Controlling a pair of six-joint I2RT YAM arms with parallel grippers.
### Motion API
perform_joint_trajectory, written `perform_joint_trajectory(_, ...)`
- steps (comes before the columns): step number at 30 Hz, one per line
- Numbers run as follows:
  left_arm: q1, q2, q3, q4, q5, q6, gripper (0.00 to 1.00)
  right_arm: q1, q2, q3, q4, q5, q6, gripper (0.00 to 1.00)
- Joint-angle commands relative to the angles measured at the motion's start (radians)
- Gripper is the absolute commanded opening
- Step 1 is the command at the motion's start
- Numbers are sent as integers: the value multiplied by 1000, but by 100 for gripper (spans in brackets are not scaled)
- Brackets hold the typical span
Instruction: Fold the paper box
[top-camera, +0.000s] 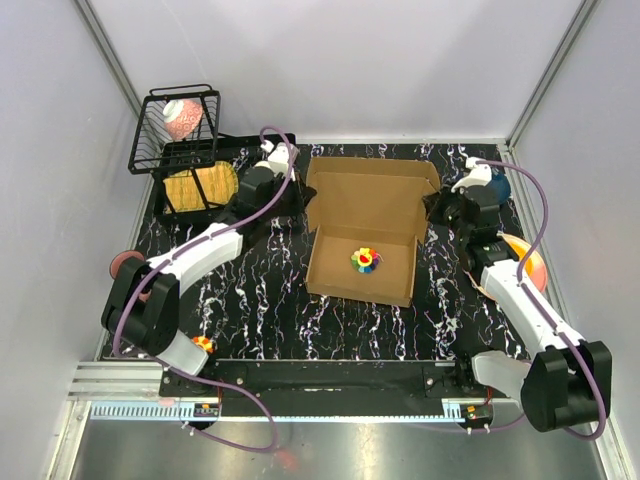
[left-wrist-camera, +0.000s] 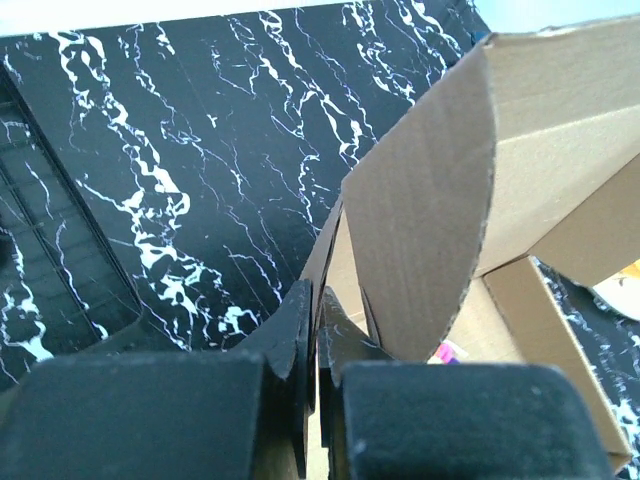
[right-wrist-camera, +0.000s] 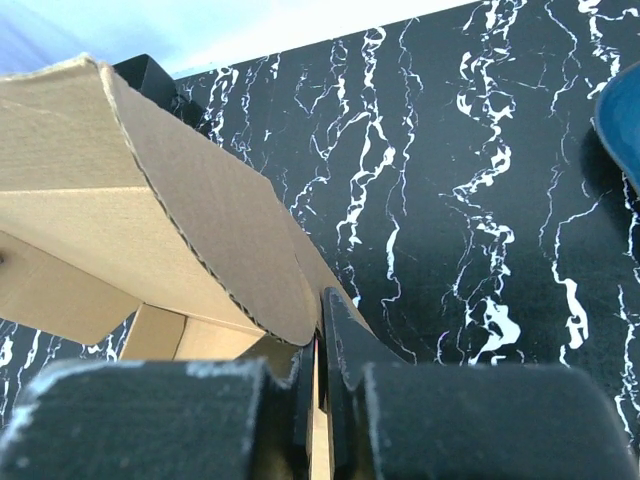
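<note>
Sitting mid-worktop (top-camera: 260, 290) with its lid up, the box (top-camera: 365, 195) is pinched from both sides: left claw (left-wrist-camera: 316, 345) clamped on the lid's left side flap, right claw (right-wrist-camera: 320, 350) clamped on the lid's right side flap.

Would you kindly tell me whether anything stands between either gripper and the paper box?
Nothing visible does. The left gripper and right gripper each pinch a side flap of the paper box's raised lid directly; the colourful toy lies inside, clear of both.
</note>
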Motion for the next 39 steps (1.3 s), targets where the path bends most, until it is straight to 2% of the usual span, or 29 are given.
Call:
perform_joint_trajectory(1, -10, -54, -79, 53, -111, -157, 0, 22, -27, -5, -17, 62, 74, 0)
perform_joint_trajectory(18, -177, -120, -197, 125, -352, -257, 0, 110, -42, -83, -32, 163, 219, 0)
perform_joint_trajectory(33, -234, -208, -367, 222, -417, -275, 0, 194, -169, -261, -49, 251, 318, 0)
perform_joint_trajectory(39, -289, -216, -426, 260, -446, -310, 0, 217, -226, -344, -49, 266, 378, 0)
